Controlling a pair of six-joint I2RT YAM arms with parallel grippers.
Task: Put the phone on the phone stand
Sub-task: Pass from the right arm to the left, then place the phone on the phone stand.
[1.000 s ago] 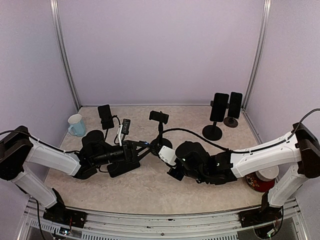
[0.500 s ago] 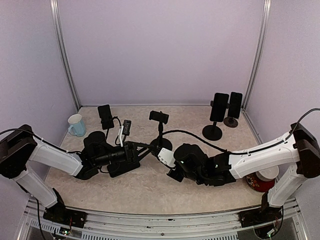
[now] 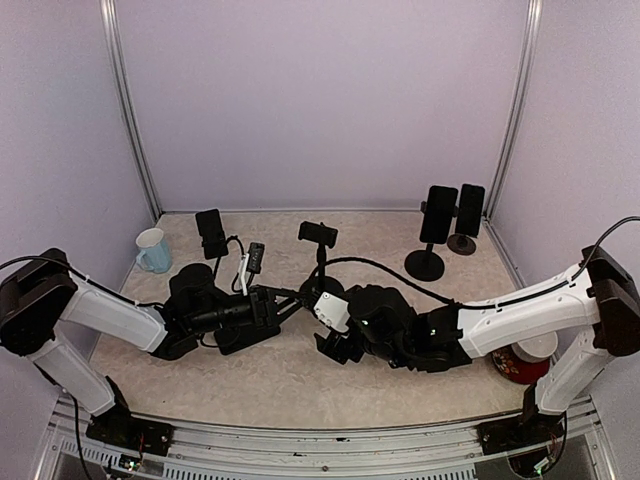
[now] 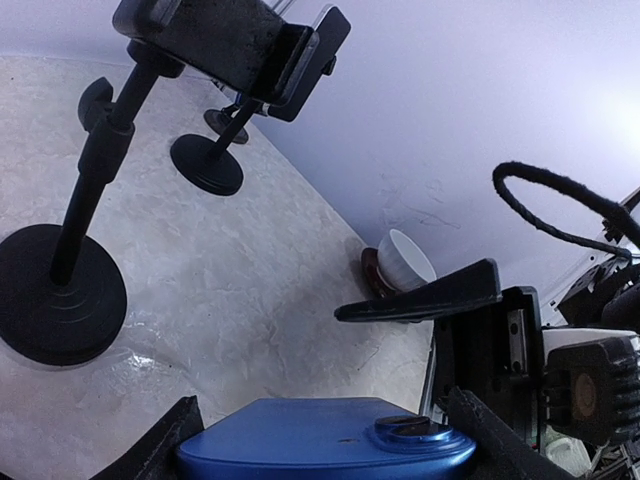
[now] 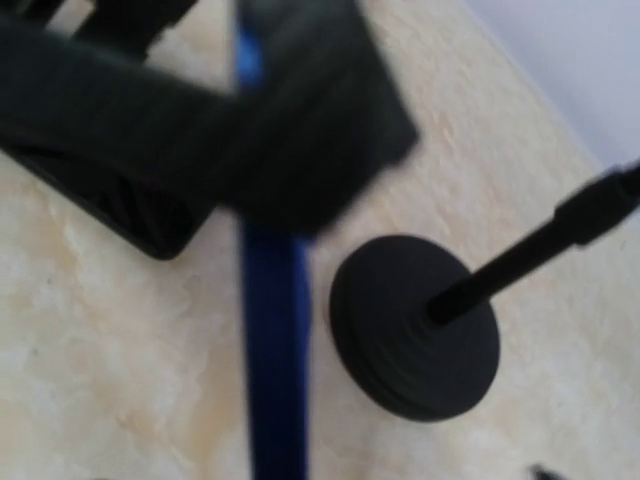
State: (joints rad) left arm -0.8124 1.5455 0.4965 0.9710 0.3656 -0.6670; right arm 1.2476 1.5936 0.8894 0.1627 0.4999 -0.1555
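L claw (image 3: 287,301) is clamped on the phone (image 4: 325,452). In the L wrist view the blue phone lies flat btwn both fingers (image 4: 152,452), touching each, seen edge-on, w/ its camera bump toward the 3 o'clock end. It's held low over the table (image 3: 290,385), approx mid-table. It's not on the stand (image 3: 321,262), which is just beside it at 1 o'clock in the top view.

The stand has a round black base, a thin pole and a black holder up top. In the L wrist view the base sits at 9 o'clock of frame, and the pole leans up to the holder at 11–12.

R claw (image 3: 333,347) has its jaws apart, down near the table at approx 4 o'clock of the L claw. The two are close, but can't tell if the R claw touches the phone. The R wrist view is blurred. The phone's blue edge runs 12 to 6 down the frame, w/ a dark smeared shape across its upper part. The stand base is just beside it at 3–4 o'clock.

Elsewhere on the table:
- cup (image 3: 152,250) at 10 o'clock
- 2nd stand (image 3: 210,228) w/ a dark phone at 11
- pair of stands (image 3: 437,215) w/ dark phones at 2
- bowl (image 3: 527,350) at 4, by the R arm
- black cable (image 3: 400,272) arcing from near the stand base over the R arm
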